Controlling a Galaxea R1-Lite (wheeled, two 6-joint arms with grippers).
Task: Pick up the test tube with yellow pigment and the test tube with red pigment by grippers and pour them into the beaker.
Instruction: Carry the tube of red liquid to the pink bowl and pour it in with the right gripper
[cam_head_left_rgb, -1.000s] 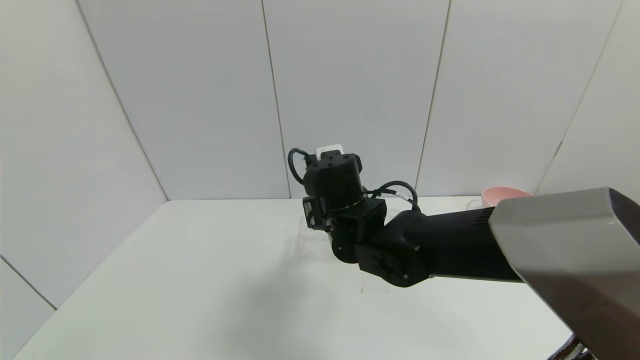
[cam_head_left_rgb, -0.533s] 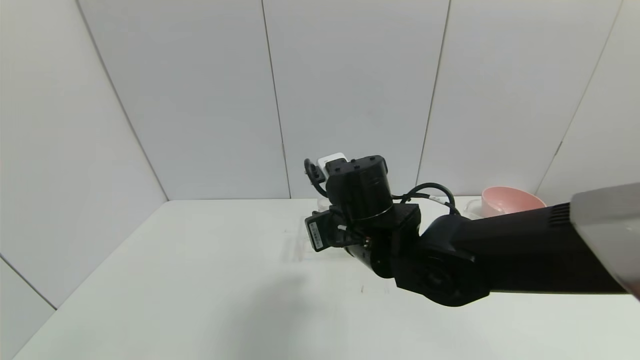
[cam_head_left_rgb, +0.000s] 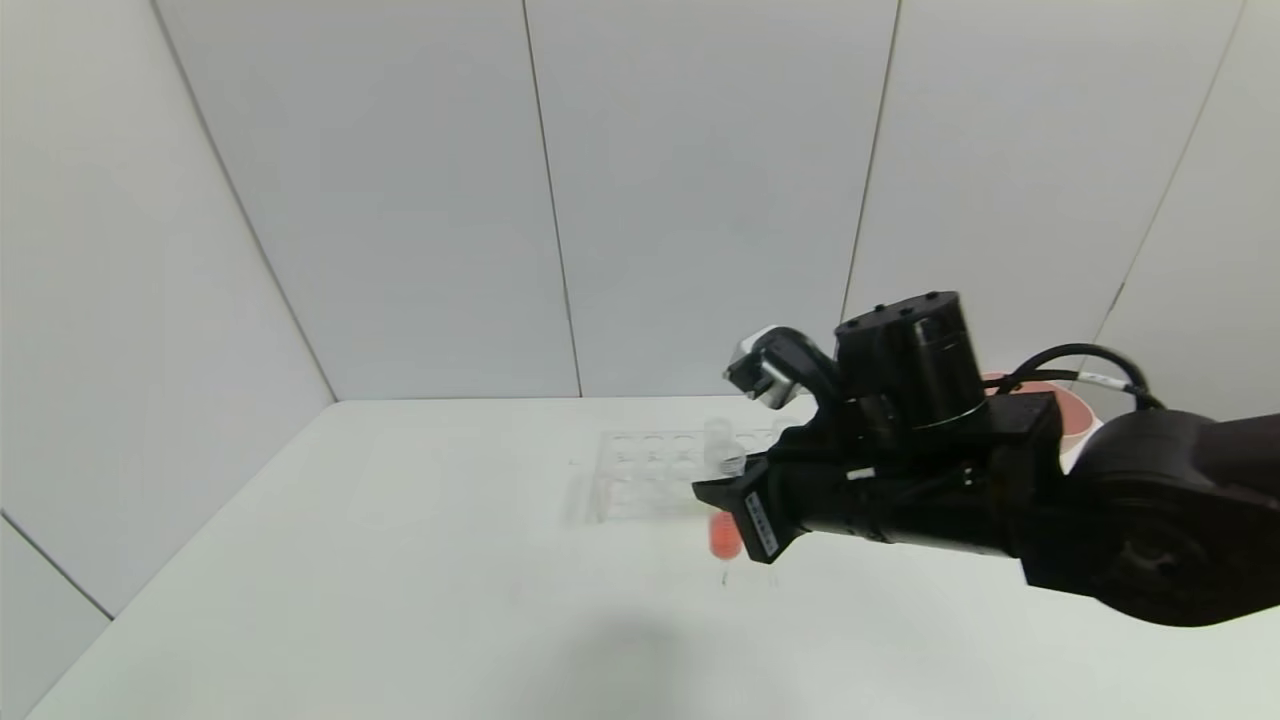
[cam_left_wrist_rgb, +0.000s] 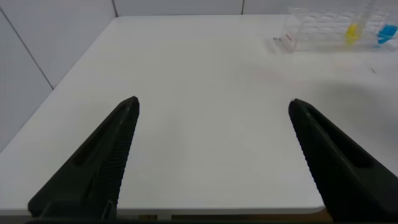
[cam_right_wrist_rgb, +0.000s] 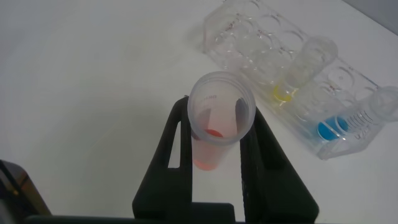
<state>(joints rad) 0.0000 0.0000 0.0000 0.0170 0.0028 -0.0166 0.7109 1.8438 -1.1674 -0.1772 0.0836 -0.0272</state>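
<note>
My right gripper (cam_head_left_rgb: 740, 505) is shut on the test tube with red pigment (cam_head_left_rgb: 722, 535) and holds it above the table, just in front of a clear rack (cam_head_left_rgb: 640, 470). In the right wrist view the red tube (cam_right_wrist_rgb: 214, 124) stands between the two black fingers (cam_right_wrist_rgb: 171, 149), its open mouth facing the camera. The test tube with yellow pigment (cam_right_wrist_rgb: 285, 93) stands in the rack (cam_right_wrist_rgb: 249, 43) beside a tube of blue liquid (cam_right_wrist_rgb: 329, 129). My left gripper (cam_left_wrist_rgb: 212, 102) hangs open over bare table near the front edge, with the yellow tube (cam_left_wrist_rgb: 352, 32) far off. The beaker is hidden.
A pink bowl (cam_head_left_rgb: 1072, 415) sits at the back right, mostly behind my right arm. The white table (cam_head_left_rgb: 400, 560) is walled on the left and at the back. The blue tube (cam_left_wrist_rgb: 387, 32) also shows in the left wrist view.
My right arm has swung right and come away from the rack with the red tube in its grip. The rack, covered before, now shows.
</note>
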